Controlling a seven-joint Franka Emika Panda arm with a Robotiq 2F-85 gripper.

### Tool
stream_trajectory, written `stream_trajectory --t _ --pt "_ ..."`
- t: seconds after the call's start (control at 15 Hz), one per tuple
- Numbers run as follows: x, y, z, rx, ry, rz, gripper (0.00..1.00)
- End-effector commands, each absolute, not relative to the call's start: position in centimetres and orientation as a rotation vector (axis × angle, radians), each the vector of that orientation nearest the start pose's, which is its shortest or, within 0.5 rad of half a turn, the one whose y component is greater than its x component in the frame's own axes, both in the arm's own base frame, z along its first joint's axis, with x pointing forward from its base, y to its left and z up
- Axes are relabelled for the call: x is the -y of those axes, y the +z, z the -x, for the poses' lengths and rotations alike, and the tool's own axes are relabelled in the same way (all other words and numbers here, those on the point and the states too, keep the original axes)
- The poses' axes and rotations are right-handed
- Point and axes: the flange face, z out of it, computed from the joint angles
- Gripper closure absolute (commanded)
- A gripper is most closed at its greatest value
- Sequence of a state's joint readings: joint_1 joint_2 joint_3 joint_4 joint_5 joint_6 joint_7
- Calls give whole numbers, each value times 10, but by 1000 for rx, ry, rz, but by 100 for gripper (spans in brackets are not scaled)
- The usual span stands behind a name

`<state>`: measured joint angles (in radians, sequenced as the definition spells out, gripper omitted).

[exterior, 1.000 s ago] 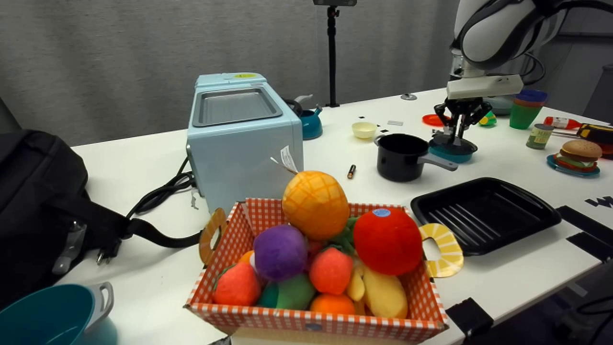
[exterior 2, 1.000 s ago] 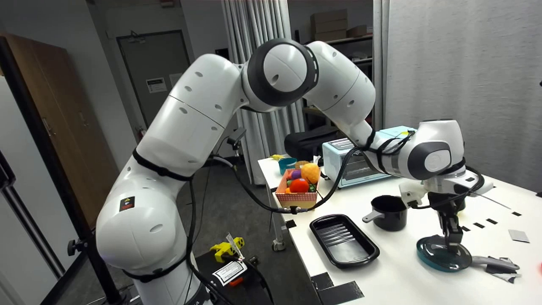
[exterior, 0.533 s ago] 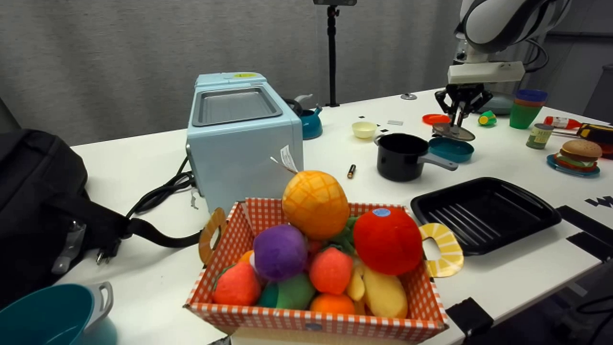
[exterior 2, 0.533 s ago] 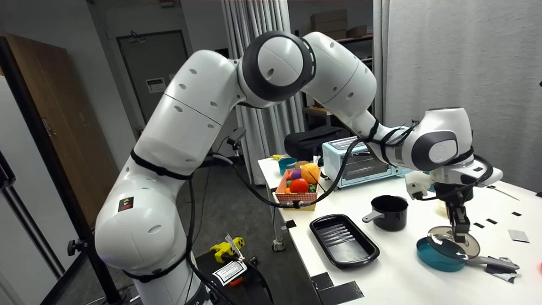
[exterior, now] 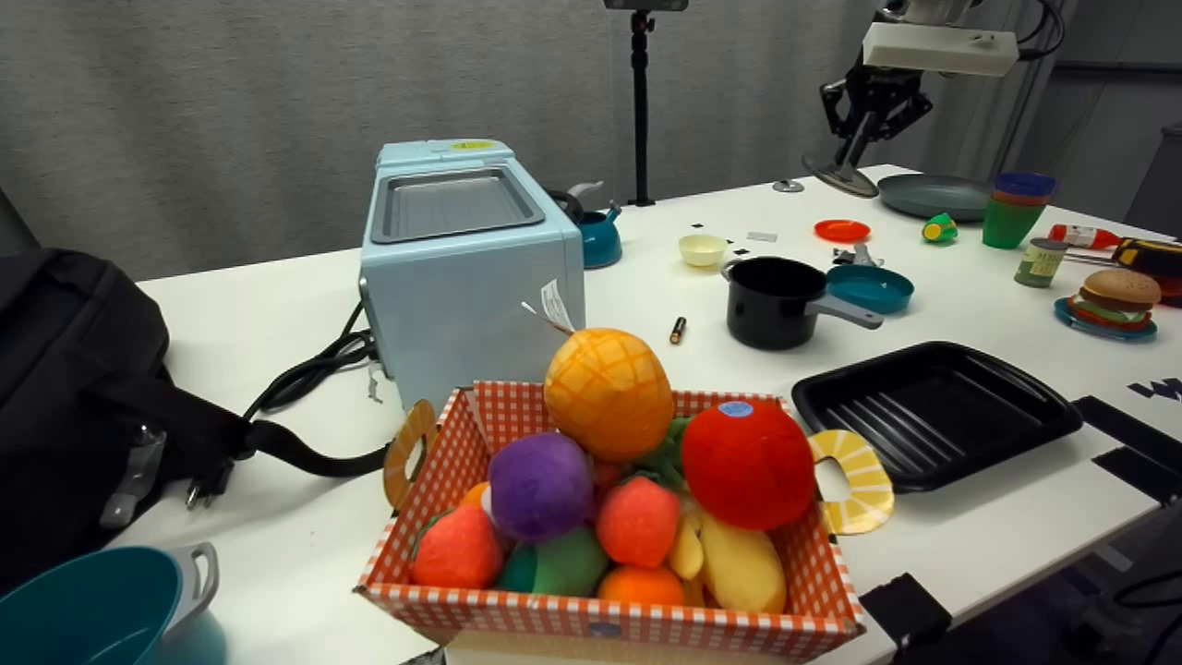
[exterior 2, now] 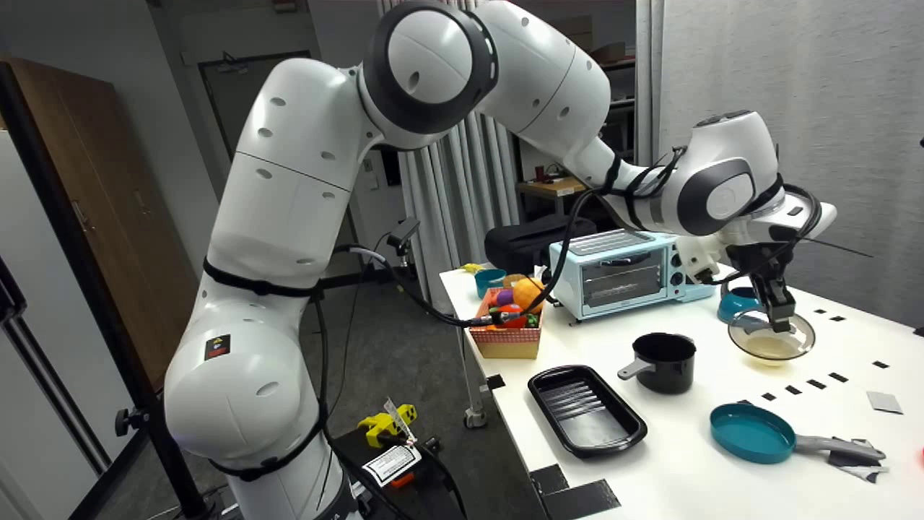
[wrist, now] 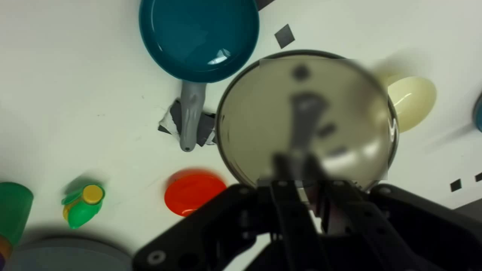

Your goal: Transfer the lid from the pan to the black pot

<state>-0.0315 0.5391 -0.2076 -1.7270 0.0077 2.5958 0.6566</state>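
The lid is round, see-through and greyish with a dark rim. My gripper is shut on its knob, which the fingers hide. The gripper [exterior: 851,155] holds the lid [exterior: 838,177] tilted, high above the table. In another exterior view the gripper [exterior 2: 781,321] and lid [exterior 2: 751,341] also show. In the wrist view the lid [wrist: 260,120] lies beyond the fingers [wrist: 299,167]. The shallow teal pan [exterior: 870,289], grey-handled, stands uncovered on the table; it also shows here [exterior 2: 753,433] and in the wrist view [wrist: 199,37]. The black pot [exterior: 768,314] stands open beside the pan [exterior 2: 668,372].
A black ribbed grill tray [exterior: 937,416] lies near the pot. A checked basket [exterior: 609,614] of toy fruit and a blue toaster oven [exterior: 476,286] stand farther along. A yellow bowl [exterior: 702,250], a red plate [exterior: 841,231] and a large grey pan [exterior: 937,197] are also on the table.
The gripper has lifted the lid off the teal pan, up and away from it. The lid has become more tilted. The pan and pot have not moved.
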Motion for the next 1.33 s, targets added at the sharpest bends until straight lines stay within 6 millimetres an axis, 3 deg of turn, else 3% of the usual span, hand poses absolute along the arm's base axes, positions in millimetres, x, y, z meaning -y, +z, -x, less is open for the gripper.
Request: stream_trajectory --t 0.0,0.67,1.27 --pt "118 328 -670 -1139 -667 2827 96" --pt "41 302 -665 -855 -728 2888 96" --pt "10 279 -664 -739 -662 2967 96"
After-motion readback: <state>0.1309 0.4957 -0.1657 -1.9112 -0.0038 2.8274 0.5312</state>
